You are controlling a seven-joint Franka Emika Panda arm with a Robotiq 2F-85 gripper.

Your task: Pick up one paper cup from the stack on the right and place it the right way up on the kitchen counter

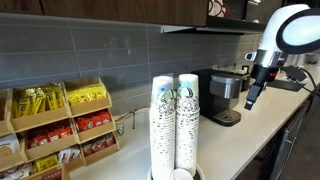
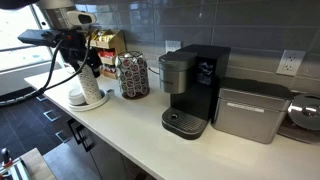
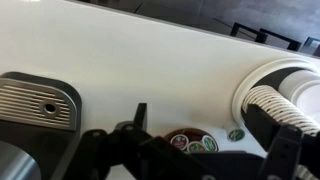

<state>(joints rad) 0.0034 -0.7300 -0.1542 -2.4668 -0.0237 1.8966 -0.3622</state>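
Two tall columns of nested paper cups stand side by side in an exterior view, and the stack on the right is close to the camera. Every paper cup I see but one sits nested in a column. My gripper hangs open and empty above the kitchen counter, close to the stacks. In the wrist view the gripper spreads wide with nothing between its dark fingers. A ribbed white cup stack shows at the right of that view.
Wooden snack racks line the wall beside the stacks. A round pod holder stands next to the black coffee machine, with a silver box further along. Pods and the drip tray lie below the gripper.
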